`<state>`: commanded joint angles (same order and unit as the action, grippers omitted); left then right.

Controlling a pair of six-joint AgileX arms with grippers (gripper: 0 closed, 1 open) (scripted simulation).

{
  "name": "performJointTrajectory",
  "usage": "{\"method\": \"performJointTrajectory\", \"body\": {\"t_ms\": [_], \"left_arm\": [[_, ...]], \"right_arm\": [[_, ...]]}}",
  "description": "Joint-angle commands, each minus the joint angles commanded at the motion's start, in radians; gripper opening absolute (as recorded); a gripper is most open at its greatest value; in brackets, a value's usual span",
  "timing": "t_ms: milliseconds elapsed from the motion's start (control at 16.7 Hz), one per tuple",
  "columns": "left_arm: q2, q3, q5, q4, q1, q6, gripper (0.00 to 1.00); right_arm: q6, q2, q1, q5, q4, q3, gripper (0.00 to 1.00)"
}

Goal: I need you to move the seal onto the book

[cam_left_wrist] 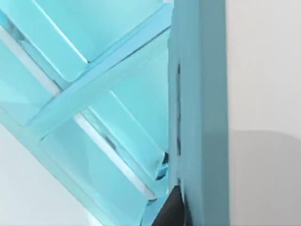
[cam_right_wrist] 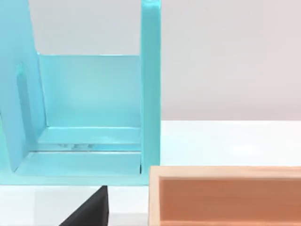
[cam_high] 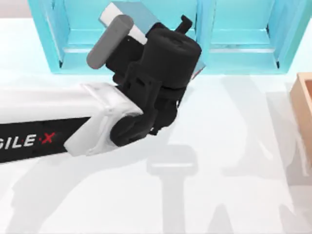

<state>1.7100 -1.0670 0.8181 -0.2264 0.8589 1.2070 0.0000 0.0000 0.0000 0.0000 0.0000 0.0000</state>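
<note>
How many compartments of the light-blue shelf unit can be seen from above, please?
2. One compartment lies at the top view's left, partly under the left arm; the other compartment lies to its right, past a divider. More may be hidden.

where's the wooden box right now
In the top view the wooden box sits at the table's right edge, right of the light-blue shelf unit. In the right wrist view it lies just in front of the shelf's lower corner.
</note>
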Motion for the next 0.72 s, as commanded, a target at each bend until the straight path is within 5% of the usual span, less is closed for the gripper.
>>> {"method": "performJointTrajectory", "body": {"t_ms": [360,720], "left_arm": [[0.274,-0.168,0.216,0.092,0.190,0.669,0.00],[0.428,-0.273,0.349,0.141,0.298,0.986,0.00]], "right_arm": [[0.000,0.000,0.000,0.000,0.000,0.000,1.00],[0.000,0.000,0.000,0.000,0.000,0.000,1.00]]}}
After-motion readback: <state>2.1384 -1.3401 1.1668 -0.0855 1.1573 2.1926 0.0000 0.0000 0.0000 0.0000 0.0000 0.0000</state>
